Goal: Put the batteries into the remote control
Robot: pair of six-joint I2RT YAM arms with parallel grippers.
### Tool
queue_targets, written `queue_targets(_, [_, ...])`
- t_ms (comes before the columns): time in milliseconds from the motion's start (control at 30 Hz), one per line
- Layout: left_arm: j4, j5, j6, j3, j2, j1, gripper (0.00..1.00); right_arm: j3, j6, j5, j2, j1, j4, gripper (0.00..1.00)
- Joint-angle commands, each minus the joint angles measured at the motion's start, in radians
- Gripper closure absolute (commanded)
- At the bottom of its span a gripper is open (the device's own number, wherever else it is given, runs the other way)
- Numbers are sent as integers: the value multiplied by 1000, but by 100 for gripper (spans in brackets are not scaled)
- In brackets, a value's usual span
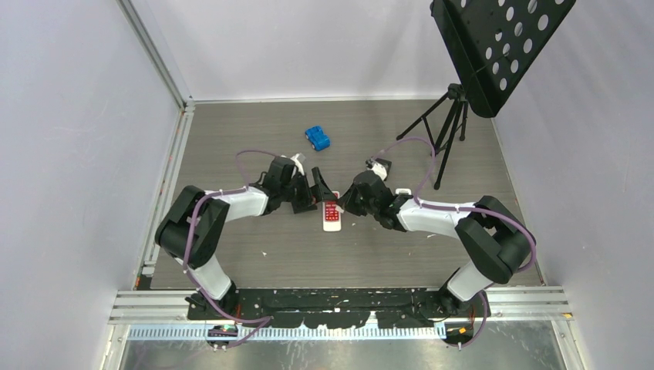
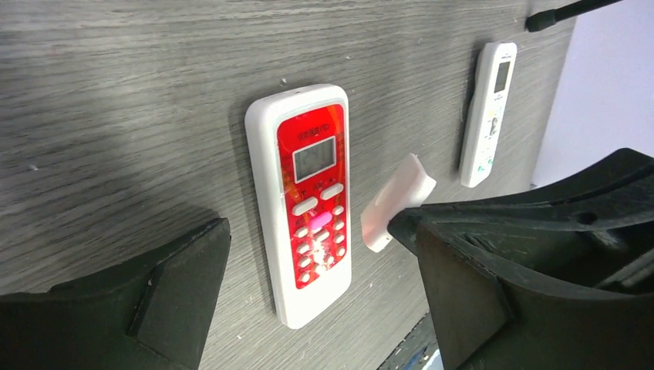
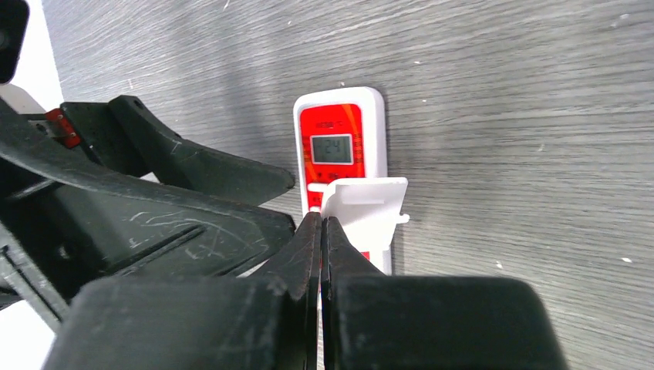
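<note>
A white remote with a red button face lies face up on the table, also seen in the top view and the right wrist view. My left gripper is open and empty, its fingers on either side of this remote's lower end. My right gripper is shut on a thin white plastic cover and holds it just above the red remote's buttons; the cover also shows in the left wrist view. A slim white remote control with a small dark display lies farther off. No batteries are in view.
A blue toy car sits on the table behind the grippers. A black tripod carrying a perforated black plate stands at the back right. Grey walls enclose the table on the left, back and right.
</note>
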Motion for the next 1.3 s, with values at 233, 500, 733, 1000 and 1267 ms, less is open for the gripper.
queue_targets(233, [-290,-175,164,83,-5,-45,13,60,2,163,-74,1,-196,100])
queue_targets(500, [-505,-460,177,234,72,-189,13,132,10,322,-81,-2,-544,100])
queue_targets(733, [-604,-565,153,352,170,-271,12,165,4,292,-20,-15,-601,98])
queue_targets(1000, [-629,-619,122,386,237,-301,22,158,-8,279,-39,-22,-604,85])
queue_targets(1267, [-588,-578,121,379,275,-305,37,144,-12,248,-72,-24,-600,75])
